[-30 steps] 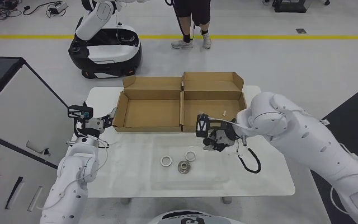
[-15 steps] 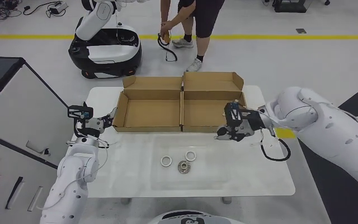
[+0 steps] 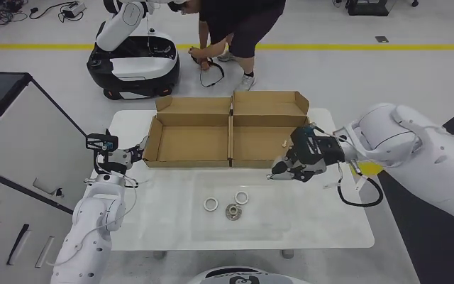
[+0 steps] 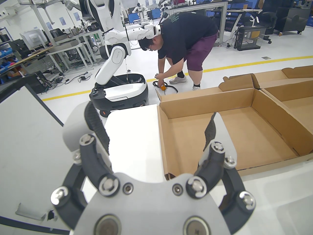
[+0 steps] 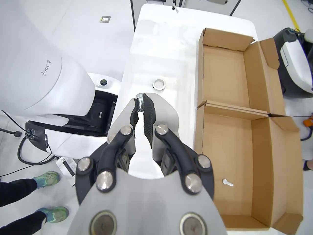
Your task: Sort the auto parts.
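Note:
My right gripper (image 3: 276, 172) hangs over the table just in front of the right cardboard box (image 3: 269, 165), shut on a small threaded metal bolt (image 5: 139, 102). A small white part (image 5: 227, 182) lies inside that box (image 5: 247, 211). On the table sit two white rings (image 3: 211, 204) (image 3: 242, 197) and a grey metal bearing (image 3: 233, 211); one ring (image 5: 159, 84) lies beyond the fingertips in the right wrist view. My left gripper (image 3: 138, 152) stands open by the left box's outer wall (image 4: 162, 143), with nothing between its fingers (image 4: 212, 129).
The two open boxes (image 3: 191, 162) stand side by side at the back of the white table (image 3: 319, 220). Another robot's base (image 3: 133, 67) is parked on the floor behind the table. A grey panel (image 3: 35, 135) stands at the left.
My right arm has lifted, with the bolt held in its gripper. The left arm has kept still.

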